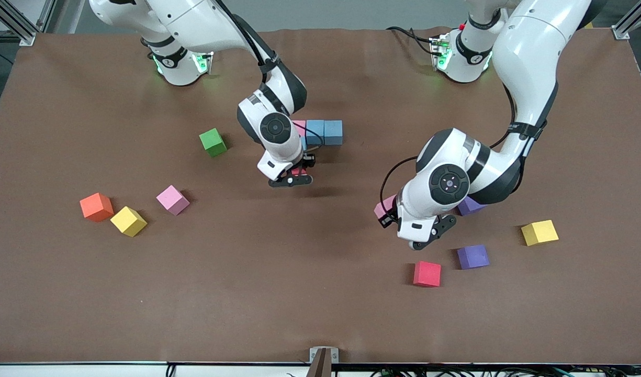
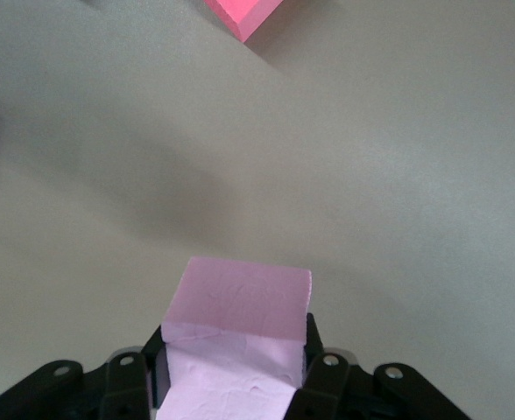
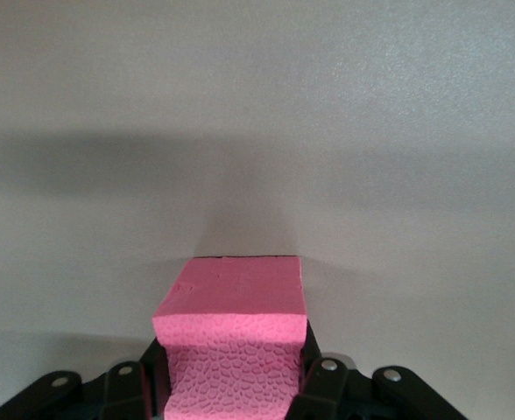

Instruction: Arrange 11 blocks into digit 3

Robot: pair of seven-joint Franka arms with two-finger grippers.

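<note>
Pink block (image 2: 240, 337) clamped in left end effector (image 2: 236, 367), red block (image 3: 233, 350) clamped in right end effector (image 3: 233, 372).

High front view, wrist views close — downward

The right arm's white, jointed links reached from its base out over the middle of the table, the wrist bent downward. Its black two-finger right gripper (image 3: 231, 385) pointed down, the jaws closed on a small red matte foam cube (image 3: 233, 328), a finger (image 3: 323, 372) pressed against each side. The left arm arched from its base, folded at the elbow and came down over the table toward its own end. Its black two-finger left gripper (image 2: 236, 385) also pointed down, clamped on a small pale pink matte foam cube (image 2: 240, 324), which was squeezed between the fingers (image 2: 328, 367) and stuck out past their tips.
</note>
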